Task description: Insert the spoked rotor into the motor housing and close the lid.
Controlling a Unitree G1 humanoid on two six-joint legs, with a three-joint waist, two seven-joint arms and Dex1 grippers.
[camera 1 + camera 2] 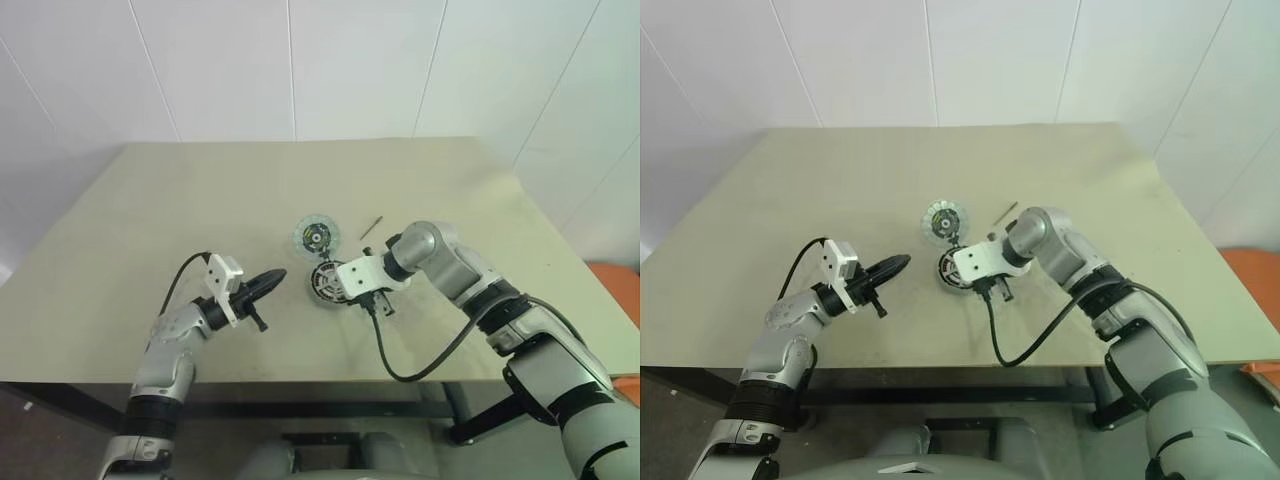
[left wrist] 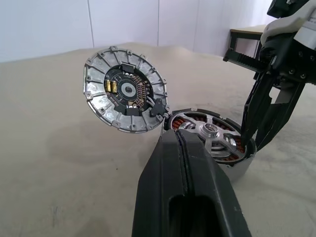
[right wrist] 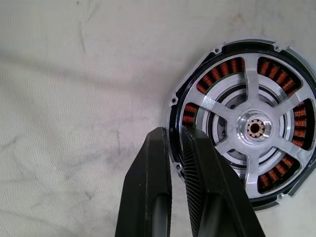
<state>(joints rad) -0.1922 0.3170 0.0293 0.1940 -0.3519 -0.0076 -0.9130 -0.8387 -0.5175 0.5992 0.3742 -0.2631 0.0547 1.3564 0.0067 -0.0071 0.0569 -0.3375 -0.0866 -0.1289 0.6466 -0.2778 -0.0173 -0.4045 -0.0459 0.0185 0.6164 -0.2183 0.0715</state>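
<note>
Silver spoked rotor (image 3: 256, 129) already sits inside the motor housing (image 3: 180, 163) at table centre, right gripper (image 3: 176, 136) nearly closed on its rim, left gripper (image 2: 178, 134) shut nearby; lid (image 2: 125, 90), just beyond, should be lowered squarely.

Beige rectangular table (image 1: 180, 200) on dark legs, white panelled walls (image 1: 350, 60) behind (thin seams), orange object (image 1: 622, 285) at right
</note>
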